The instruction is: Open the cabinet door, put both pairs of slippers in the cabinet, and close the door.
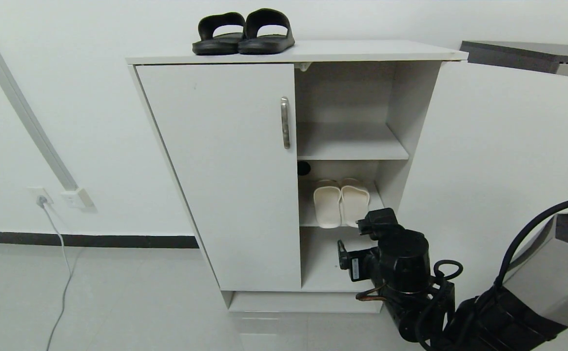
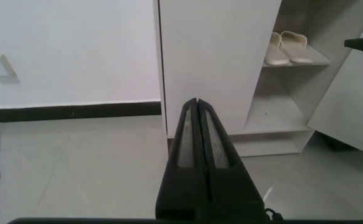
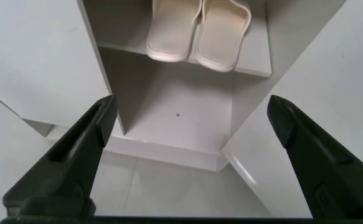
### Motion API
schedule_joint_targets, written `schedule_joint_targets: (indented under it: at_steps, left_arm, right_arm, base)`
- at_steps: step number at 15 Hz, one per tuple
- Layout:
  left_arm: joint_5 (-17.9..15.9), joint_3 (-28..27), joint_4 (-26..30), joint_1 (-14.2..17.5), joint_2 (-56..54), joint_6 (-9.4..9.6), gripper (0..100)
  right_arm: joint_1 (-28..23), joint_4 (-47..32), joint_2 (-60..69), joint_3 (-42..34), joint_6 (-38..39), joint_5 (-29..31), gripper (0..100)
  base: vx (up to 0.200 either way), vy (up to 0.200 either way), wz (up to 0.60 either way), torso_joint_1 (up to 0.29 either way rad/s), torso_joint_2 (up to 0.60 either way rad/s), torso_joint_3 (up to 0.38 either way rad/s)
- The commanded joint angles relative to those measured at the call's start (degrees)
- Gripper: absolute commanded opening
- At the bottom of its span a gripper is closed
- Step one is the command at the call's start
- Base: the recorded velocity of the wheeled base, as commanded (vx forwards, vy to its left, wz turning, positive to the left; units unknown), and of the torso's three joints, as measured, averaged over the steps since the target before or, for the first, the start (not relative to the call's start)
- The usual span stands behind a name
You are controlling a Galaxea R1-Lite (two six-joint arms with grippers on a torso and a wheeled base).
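Observation:
A pair of black slippers [image 1: 243, 33] stands on top of the white cabinet [image 1: 376, 50]. A pair of white slippers [image 1: 341, 202] [image 3: 200, 31] [image 2: 287, 46] lies side by side on the middle shelf behind the open right door [image 1: 498, 161]. The left door [image 1: 225, 175] with its metal handle [image 1: 285, 123] is closed. My right gripper [image 1: 358, 240] [image 3: 192, 106] is open and empty, low in front of the open compartment, just below the white slippers and facing the bottom shelf [image 3: 175, 93]. My left gripper [image 2: 197, 107] is shut and empty, held back from the cabinet over the floor.
The top shelf [image 1: 349, 141] and bottom shelf are bare. A wall socket [image 1: 40, 196] with a cable running down to the floor sits left of the cabinet. Grey furniture [image 1: 532, 54] stands at the back right. Open tiled floor [image 1: 118, 302] lies to the left.

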State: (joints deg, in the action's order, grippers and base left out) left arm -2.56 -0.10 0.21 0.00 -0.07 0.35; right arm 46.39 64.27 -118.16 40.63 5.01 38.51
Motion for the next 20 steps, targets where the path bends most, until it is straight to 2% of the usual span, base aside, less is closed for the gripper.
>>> schedule_joint_targets:
  at_steps: [1,3,20]
  left_arm:
    - [0.0,0.0,0.0,0.0,0.1,-0.09,0]
    - [0.0,0.0,0.0,0.0,0.1,0.00,0]
    - [0.0,0.0,0.0,0.0,0.1,0.00,0]
  right_arm:
    - [0.0,0.4,-0.7,-0.1,0.0,0.0,100]
    - [0.0,1.7,-0.8,-0.4,-0.1,0.0,100]
    - [-0.4,6.3,-0.5,-3.9,-2.1,-0.7,100]
  base:
    - [0.000,0.000,0.00,0.000,0.00,0.000]
    - [0.000,0.000,0.00,0.000,0.00,0.000]
    - [0.000,0.200,0.00,0.002,0.00,0.003]
